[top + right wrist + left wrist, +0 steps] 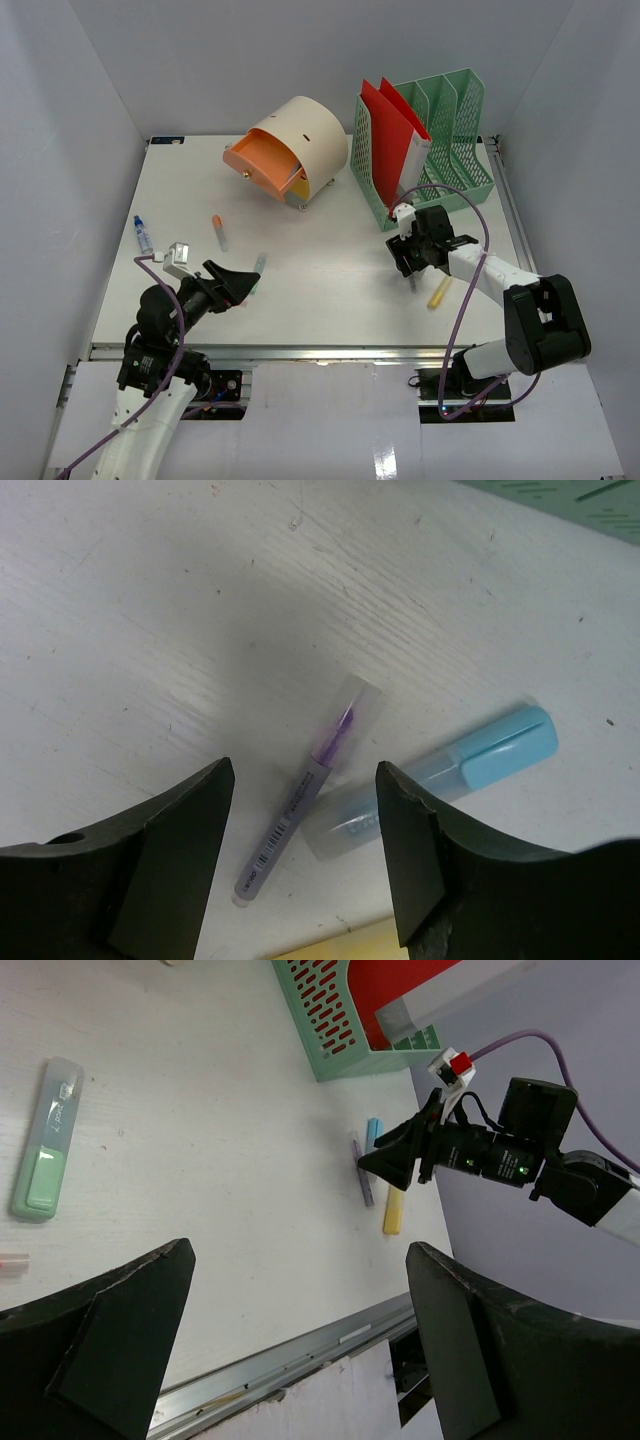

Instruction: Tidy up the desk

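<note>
Fingers (190,830) of the right gripper (302,775) stand spread astride the purple pen (300,798), not touching it, low over the white desk (150,580) — so centre on the barrel, stay clear of the blue highlighter (440,780) just beside, and close squarely across it.

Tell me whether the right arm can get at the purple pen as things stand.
Probably yes. The right gripper hangs open directly over the purple pen, a finger on either side, nothing covering it. The blue highlighter lies close beside the pen and might get caught too.
</note>
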Controlling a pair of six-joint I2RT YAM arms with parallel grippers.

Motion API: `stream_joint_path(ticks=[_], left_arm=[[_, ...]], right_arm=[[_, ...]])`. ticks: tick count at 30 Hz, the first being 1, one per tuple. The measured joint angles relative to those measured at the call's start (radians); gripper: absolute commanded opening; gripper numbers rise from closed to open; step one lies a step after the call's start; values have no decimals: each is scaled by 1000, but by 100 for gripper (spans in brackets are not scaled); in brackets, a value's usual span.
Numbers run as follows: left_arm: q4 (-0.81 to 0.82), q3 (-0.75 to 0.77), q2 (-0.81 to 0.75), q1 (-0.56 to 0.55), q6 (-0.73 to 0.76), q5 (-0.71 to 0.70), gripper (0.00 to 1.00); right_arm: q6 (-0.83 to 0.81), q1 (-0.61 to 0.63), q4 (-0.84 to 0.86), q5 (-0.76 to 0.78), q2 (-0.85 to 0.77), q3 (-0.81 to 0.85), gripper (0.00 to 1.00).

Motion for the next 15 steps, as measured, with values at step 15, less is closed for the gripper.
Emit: stream_joint_path(ticks=[15], left_arm=[[-6, 0, 11, 0, -9, 15, 98]], right_arm=[[18, 3, 6, -11, 72, 22, 56]])
